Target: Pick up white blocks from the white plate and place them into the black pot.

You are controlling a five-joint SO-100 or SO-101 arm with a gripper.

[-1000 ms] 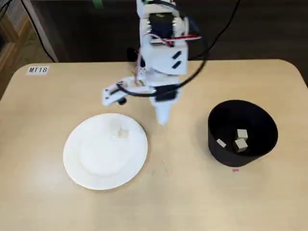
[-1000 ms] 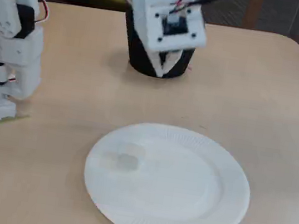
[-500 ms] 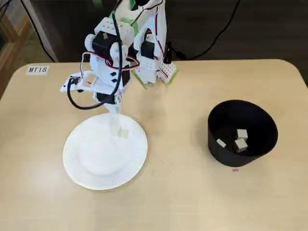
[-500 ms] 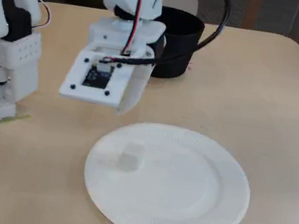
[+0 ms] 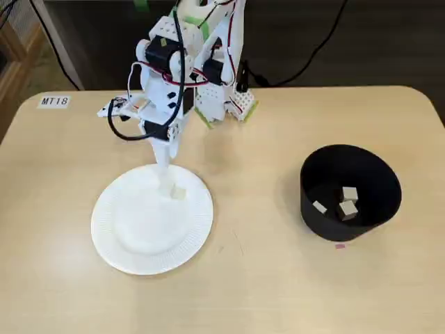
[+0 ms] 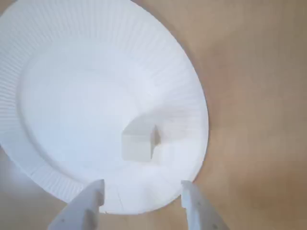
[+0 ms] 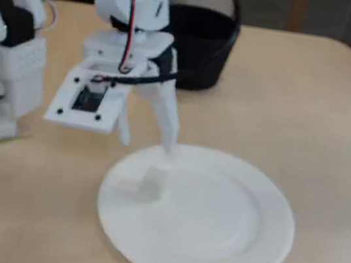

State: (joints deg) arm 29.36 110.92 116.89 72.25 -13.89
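— White paper, that white plate (image 5: 125, 240); it lies below the end effector (image 5: 162, 167) and spreads out to its left in a fixed view. Can you see what's left on it?

— One white block (image 5: 179, 193), just past the fingertips, a little to their right and nearer us. In the wrist view the same block (image 6: 138, 141) sits between the lines of the two fingers (image 6: 91, 199), ahead of the tips, not yet between them.

— Is the end effector holding anything?

— No. The fingers are spread, with nothing between them, and they hang over the plate's far rim.

— And further right?

— Bare tan surface (image 5: 250, 278), then the black pot (image 5: 316, 216), well apart from the end effector. Three white blocks (image 5: 345, 203) lie on its floor.

— So which step is this?

— I'd call it the reach for the last block on the plate. The grasp hasn't begun.

— What does it need next?

— My guess: push forward and down until the block is between the fingers, close on it squarely, lift, then swing right across to the pot. The block is small and pale against the plate, so a loose line-up could nudge it aside.
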